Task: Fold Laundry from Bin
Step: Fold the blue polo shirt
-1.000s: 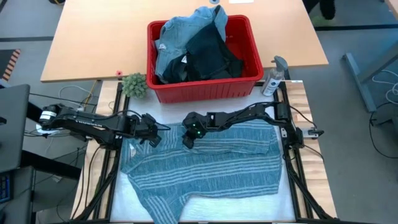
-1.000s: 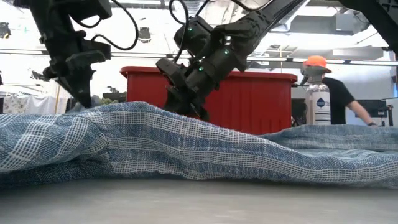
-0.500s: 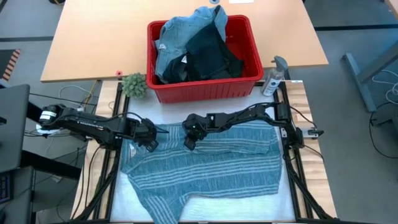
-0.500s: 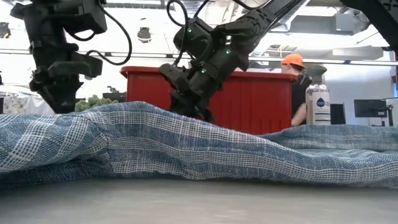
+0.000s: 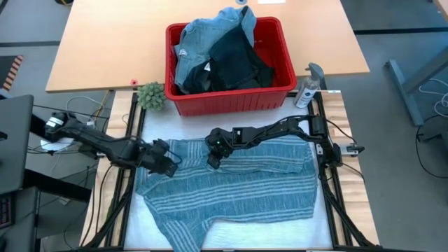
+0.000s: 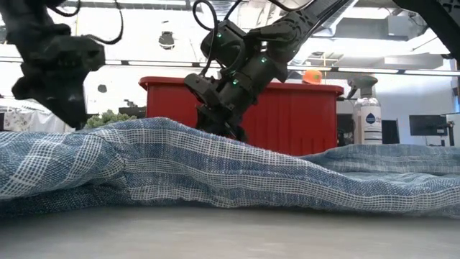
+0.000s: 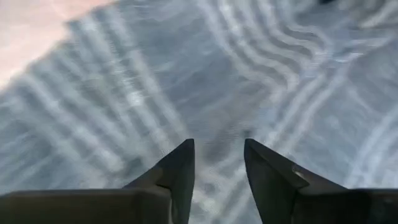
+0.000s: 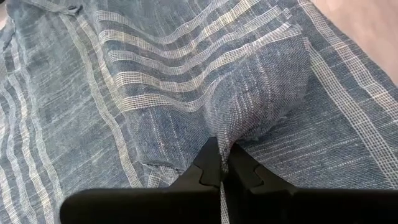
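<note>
The blue-grey white-striped shirt [image 5: 231, 185] lies spread over the white mat near the table's front. My right gripper [image 5: 213, 158] is shut on the shirt near its far edge, about mid-table. My left gripper [image 7: 217, 155] stands open just above the shirt's far left part [image 5: 157, 171], with nothing between its fingers. The red bin [image 5: 231, 103] stands behind the shirt. In the bin lie light blue denim [image 5: 203, 38] and a dark garment [image 5: 238, 59]. My right gripper pinches a raised fold of the shirt [image 8: 231, 132] between its two fingers, close to the shirt's far edge. The fingers slant down from the table's right. The cloth is drawn up into a small ridge at the fingertips [image 6: 219, 128]; the rest lies on the table.
A spray bottle [image 5: 308, 87] stands right of the bin and a small green plant [image 5: 150, 95] left of it. Black frame rails [image 5: 329, 175] run along both sides of the mat. A person's orange cap [image 6: 311, 75] shows behind the bin.
My left gripper has opened and let go of the shirt's far left edge. It has swung toward the table's near edge and rolled at the wrist. The shirt lies as before, and my right gripper has kept still.
</note>
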